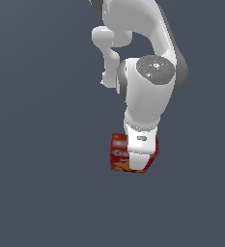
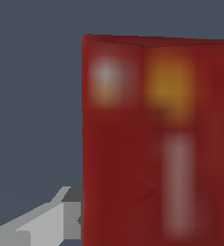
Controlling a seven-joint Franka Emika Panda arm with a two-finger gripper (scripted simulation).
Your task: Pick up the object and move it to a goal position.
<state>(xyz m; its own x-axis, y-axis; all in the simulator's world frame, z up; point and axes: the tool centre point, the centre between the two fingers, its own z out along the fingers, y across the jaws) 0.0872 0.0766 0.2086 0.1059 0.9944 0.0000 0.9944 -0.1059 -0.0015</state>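
The cracker box (image 1: pixel 118 153) looks like printed red cardboard with a slightly glossy, smooth face. The arm (image 1: pixel 145 91) has a smooth white plastic shell with soft shine, and the finger (image 2: pixel 46 226) looks matt grey.

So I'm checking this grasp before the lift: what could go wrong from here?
1. The wrist view shows only one finger, beside the red box; the other is out of sight, so a lopsided grip could let the box twist or slip.
2. In the exterior view the arm hides most of the box and the gripper, so the hold cannot be confirmed.
3. No goal marker shows, so placement cannot be checked.
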